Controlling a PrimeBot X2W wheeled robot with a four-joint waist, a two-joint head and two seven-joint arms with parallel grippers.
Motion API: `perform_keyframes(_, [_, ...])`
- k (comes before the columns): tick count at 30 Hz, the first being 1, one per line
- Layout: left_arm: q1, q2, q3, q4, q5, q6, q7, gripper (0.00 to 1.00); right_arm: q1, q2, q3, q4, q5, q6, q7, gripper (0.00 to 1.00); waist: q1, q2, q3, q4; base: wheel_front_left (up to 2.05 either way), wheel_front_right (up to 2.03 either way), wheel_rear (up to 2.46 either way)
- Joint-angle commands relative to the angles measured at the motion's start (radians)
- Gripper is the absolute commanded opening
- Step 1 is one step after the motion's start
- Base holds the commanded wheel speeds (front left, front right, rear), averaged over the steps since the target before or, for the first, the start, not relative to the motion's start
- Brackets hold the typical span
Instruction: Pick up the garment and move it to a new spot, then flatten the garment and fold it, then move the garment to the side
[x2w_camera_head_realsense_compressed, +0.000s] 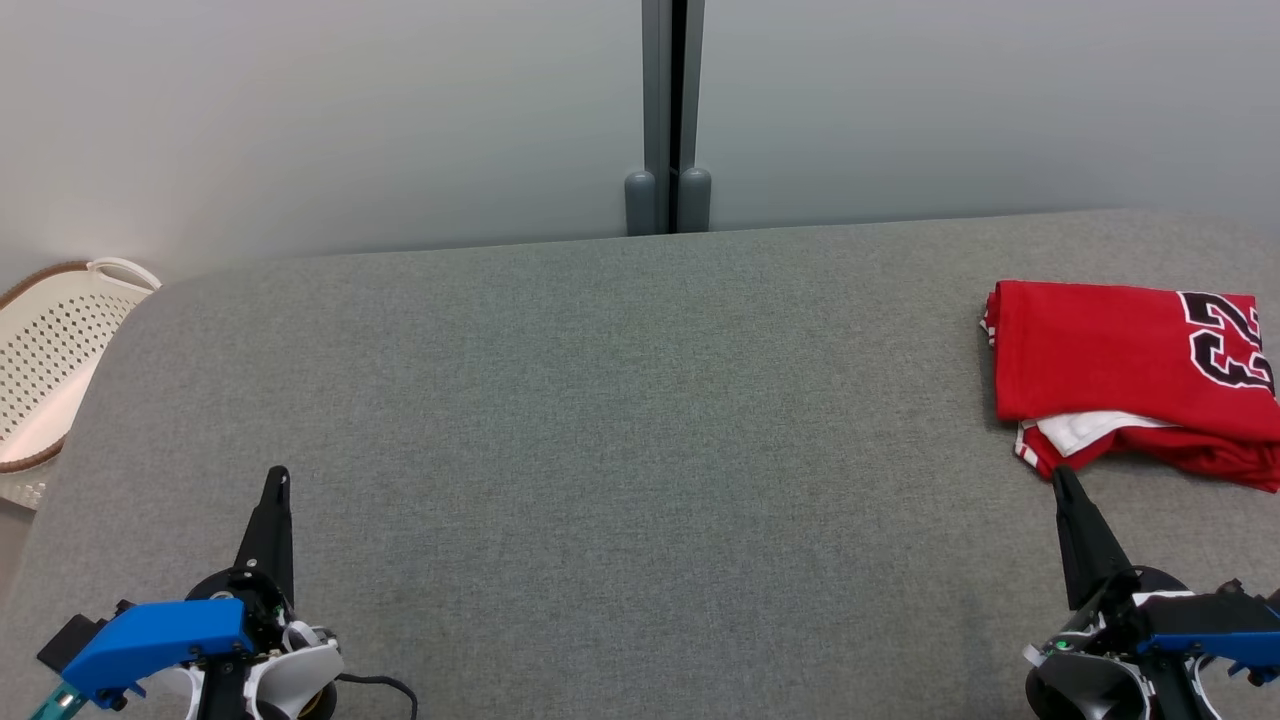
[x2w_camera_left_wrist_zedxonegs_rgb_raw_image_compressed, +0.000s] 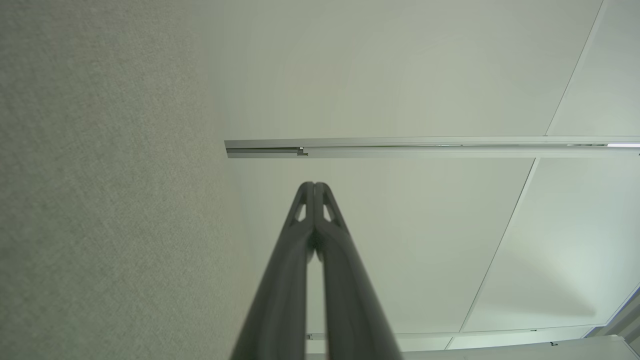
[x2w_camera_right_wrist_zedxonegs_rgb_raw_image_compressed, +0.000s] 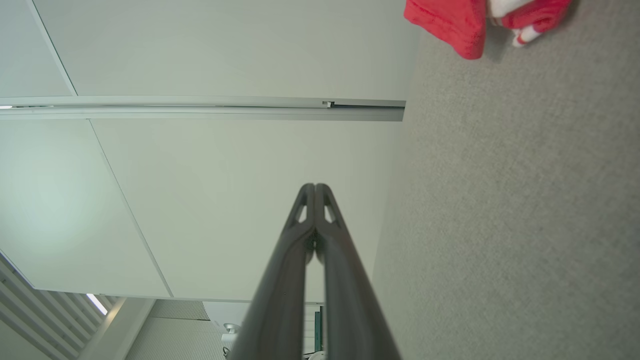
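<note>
The garment (x2w_camera_head_realsense_compressed: 1130, 375) is a red jersey with a black and white number, folded into a compact stack at the right edge of the grey table (x2w_camera_head_realsense_compressed: 620, 420); its red and white hem (x2w_camera_right_wrist_zedxonegs_rgb_raw_image_compressed: 480, 22) peeks into the top of the right wrist view. My right gripper (x2w_camera_head_realsense_compressed: 1062, 478) is shut and empty, its tip just below the garment's near left corner. My left gripper (x2w_camera_head_realsense_compressed: 277, 477) is shut and empty at the lower left, far from the garment. Both pairs of fingertips, left (x2w_camera_left_wrist_zedxonegs_rgb_raw_image_compressed: 314, 187) and right (x2w_camera_right_wrist_zedxonegs_rgb_raw_image_compressed: 314, 188), are pressed together.
A white perforated basket (x2w_camera_head_realsense_compressed: 50, 350) with a brown rim stands off the table's left edge. A pale partition wall with a dark vertical seam (x2w_camera_head_realsense_compressed: 672, 115) runs behind the table's far edge.
</note>
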Motion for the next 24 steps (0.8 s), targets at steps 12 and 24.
perform_keyframes(12, [-0.010,-0.002,0.002,-0.004,-0.004,-0.004,0.004,0.00,-0.014,-0.006,-0.002,-0.003,0.003,0.001,0.004,0.00,0.0000,-0.0002,0.000,0.000,0.00,0.00,0.00])
perform_keyframes(24, [-0.010,-0.002,0.002,-0.005,-0.004,-0.004,0.004,0.00,-0.014,-0.006,-0.002,-0.003,0.003,0.001,0.004,0.00,0.0000,-0.0002,0.000,0.000,0.00,0.00,0.00])
